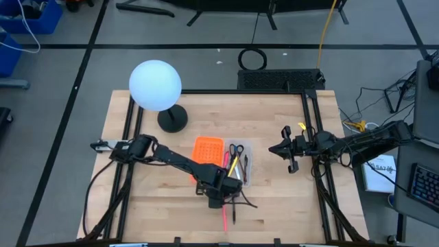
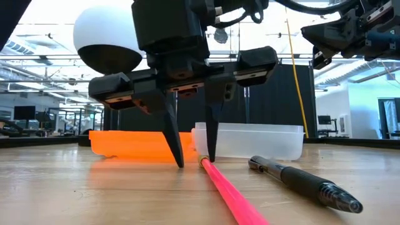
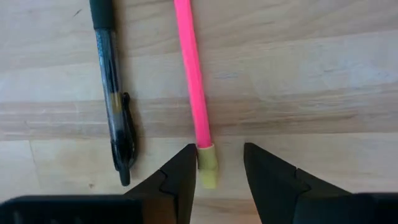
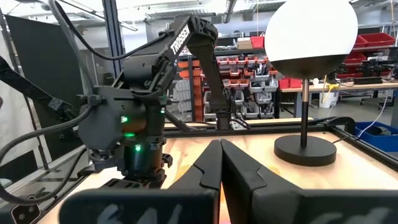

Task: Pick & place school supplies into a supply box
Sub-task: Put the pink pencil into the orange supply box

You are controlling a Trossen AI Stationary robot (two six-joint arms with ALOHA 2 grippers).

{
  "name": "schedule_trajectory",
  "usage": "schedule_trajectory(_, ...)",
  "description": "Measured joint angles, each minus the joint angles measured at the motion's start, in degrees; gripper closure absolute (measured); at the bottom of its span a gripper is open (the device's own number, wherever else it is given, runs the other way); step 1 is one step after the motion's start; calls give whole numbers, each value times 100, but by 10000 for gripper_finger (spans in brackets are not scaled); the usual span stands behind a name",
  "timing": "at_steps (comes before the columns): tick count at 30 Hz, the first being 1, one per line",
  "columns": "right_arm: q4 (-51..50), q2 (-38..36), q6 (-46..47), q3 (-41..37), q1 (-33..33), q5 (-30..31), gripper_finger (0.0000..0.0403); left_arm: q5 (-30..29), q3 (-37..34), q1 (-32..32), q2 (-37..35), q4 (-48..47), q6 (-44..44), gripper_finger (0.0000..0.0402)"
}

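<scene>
A pink pencil (image 3: 193, 74) lies flat on the wood table in front of the supply box, beside a black pen (image 3: 115, 93). My left gripper (image 3: 219, 149) points down over the pencil's yellow eraser end (image 3: 208, 171), open, one finger on each side of it, tips near the table (image 2: 194, 159). The supply box has an orange half (image 1: 208, 149) and a clear half (image 1: 241, 165), which holds scissors (image 1: 236, 149) and pens. My right gripper (image 4: 221, 168) hovers shut at the table's right, holding nothing. My left gripper comes from above with its fingers across the pencil. One finger (image 3: 185, 171) stands right against the side of the eraser end (image 3: 206, 163), and the other is a gap away. Whether that finger touches the eraser, I cannot tell. The pencil lies flat on the table.
A white globe lamp (image 1: 156, 86) on a black base (image 1: 172, 120) stands at the far left. The black pen (image 2: 300, 178) lies close beside the pencil. Black rails (image 1: 312, 137) run along the table's left and right sides.
</scene>
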Motion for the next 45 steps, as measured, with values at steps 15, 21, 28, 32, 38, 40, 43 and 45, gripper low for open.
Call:
schedule_trajectory(15,6,-2,-2,0,1,0,403,107,-648,-206,-46,241,-1044,357)
schedule_trajectory(21,21,-2,-2,0,1,0,403,-20,-586,-247,-48,260,-1110,386)
schedule_trajectory(28,207,-3,-13,0,0,0,403,-692,-556,-465,-334,326,-935,370)
schedule_trajectory(32,222,-2,-7,0,1,0,403,-561,-565,-500,-567,371,-974,369)
schedule_trajectory(38,212,0,-2,0,1,0,403,-840,-551,-498,-937,506,-780,377)
schedule_trajectory(40,190,-2,-2,-2,1,0,403,-1002,-550,-454,-1134,549,-449,387)
schedule_trajectory(43,188,1,-2,0,-1,0,403,-1148,-527,-196,-1411,665,101,389)
schedule_trajectory(45,235,0,24,0,1,0,403,-1279,-530,16,-1538,693,415,388)
